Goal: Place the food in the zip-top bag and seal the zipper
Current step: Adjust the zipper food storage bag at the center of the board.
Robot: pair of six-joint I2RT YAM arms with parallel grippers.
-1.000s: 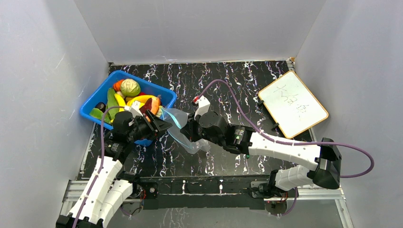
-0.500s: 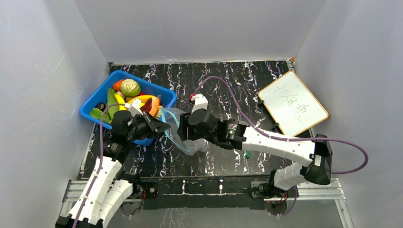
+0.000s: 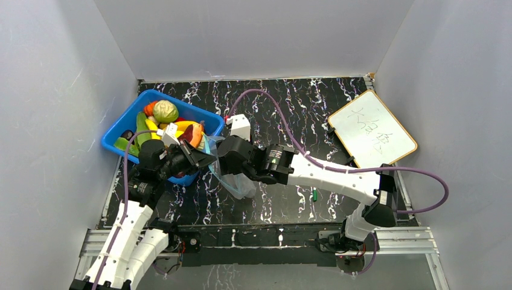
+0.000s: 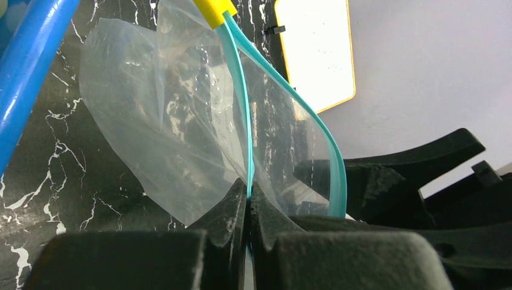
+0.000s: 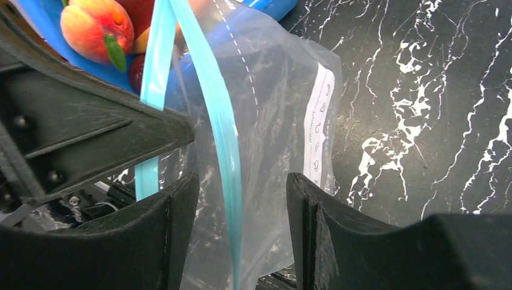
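Robot lab cell: grey panel walls, alu rail, marbled tabletop.

plain pale grey walls enclose a black surface veined with white marble streaks; a metal rail runs along its near edge.

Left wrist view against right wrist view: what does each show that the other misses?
Only the left wrist view: a yellow piece at the zipper strip's far end and the whiteboard.
Only the right wrist view: one zipper strip running between the right pincer's fingers, a white label patch, and a peach.
Both: the left pincer shut on the zipper, the right pincer open, the clear zip-top bag with its mouth parted, the blue bin and the marbled table.
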